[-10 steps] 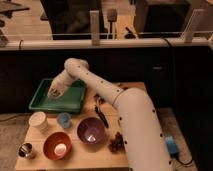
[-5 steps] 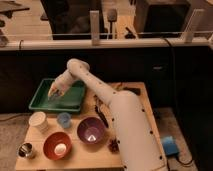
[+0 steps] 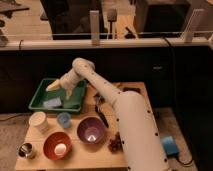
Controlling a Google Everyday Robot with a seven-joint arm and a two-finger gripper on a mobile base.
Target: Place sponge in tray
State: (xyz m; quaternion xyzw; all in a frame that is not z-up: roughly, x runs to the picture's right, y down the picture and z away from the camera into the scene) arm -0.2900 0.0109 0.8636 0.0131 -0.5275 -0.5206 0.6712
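Observation:
A pale blue sponge lies flat inside the green tray at the table's back left. My gripper hangs over the middle of the tray, just above and to the right of the sponge and apart from it. Its two yellowish fingers are spread open with nothing between them. The white arm reaches in from the lower right and covers part of the table's right side.
In front of the tray stand a white cup and a small blue cup. Nearer the front are a purple bowl, a red bowl and a metal cup. Dark grapes and a black utensil lie beside the arm.
The gripper stays over the tray with little shift. The arm's body has swung slightly across the right side of the table.

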